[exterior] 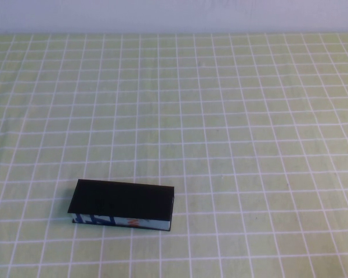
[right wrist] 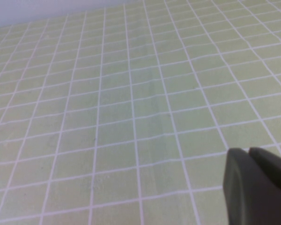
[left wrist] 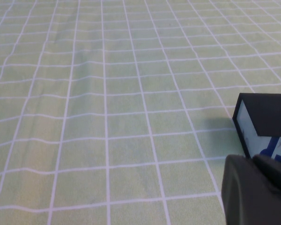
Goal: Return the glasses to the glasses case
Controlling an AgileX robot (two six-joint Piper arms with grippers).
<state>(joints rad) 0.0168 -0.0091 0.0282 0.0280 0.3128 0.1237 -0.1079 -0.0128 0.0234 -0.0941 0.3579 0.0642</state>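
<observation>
The glasses case (exterior: 123, 205) lies on the green checked tablecloth at the front left, a black box with its lid down and the blue, white and orange pattern on its front side. The glasses are not in view in any frame. Neither gripper shows in the high view. In the left wrist view my left gripper (left wrist: 253, 159) is shut and empty, just short of one end of the case (left wrist: 267, 123). In the right wrist view my right gripper (right wrist: 248, 152) is shut and empty, low over bare cloth.
The green cloth with a white grid (exterior: 220, 116) covers the whole table. A pale wall (exterior: 174, 14) runs along the table's far edge.
</observation>
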